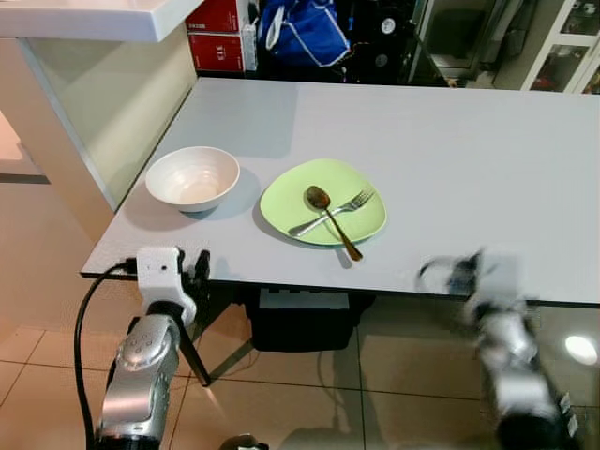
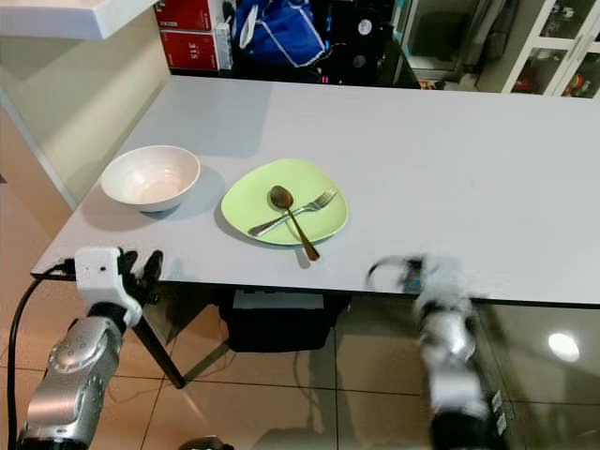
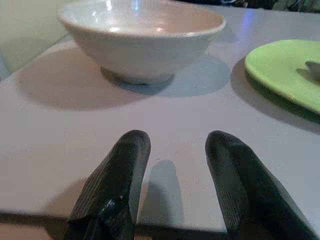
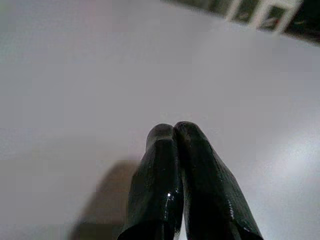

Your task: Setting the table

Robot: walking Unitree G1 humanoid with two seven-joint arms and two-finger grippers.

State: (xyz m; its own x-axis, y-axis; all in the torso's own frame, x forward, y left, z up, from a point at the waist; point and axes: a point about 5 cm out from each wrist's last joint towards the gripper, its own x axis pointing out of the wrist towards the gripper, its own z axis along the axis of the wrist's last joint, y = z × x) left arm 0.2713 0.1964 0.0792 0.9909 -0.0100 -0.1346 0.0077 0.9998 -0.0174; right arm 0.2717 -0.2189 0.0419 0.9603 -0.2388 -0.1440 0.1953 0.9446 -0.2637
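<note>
Counter (image 1: 450,169) is flat, matte pale grey, rectangular, on thin dark legs over glossy beige floor tiles (image 1: 37,347). White bowl (image 1: 193,177), round, glazed, smooth, sits near the counter's front-left corner. Just beside it on the right, apart from it, is a light green plate (image 1: 286,199), rounded-square, shallow, glossy. On the plate lie a bronze-toned metal spoon (image 1: 330,217) and a silver metal fork (image 1: 336,210), crossed; the spoon handle sticks out past the plate's near rim.

Left gripper (image 3: 175,165) is at the counter's front edge, level with it, aimed at the bowl, jaws apart with nothing between them; its fingers (image 3: 120,185) are black, ribbed, rounded at the tips. Right gripper (image 4: 172,131), blurred in the eye views, is at the front edge further right, jaws pressed together, empty, over bare counter.

Red boxes (image 1: 217,36) and a blue bag (image 1: 302,30) stand behind the counter.
</note>
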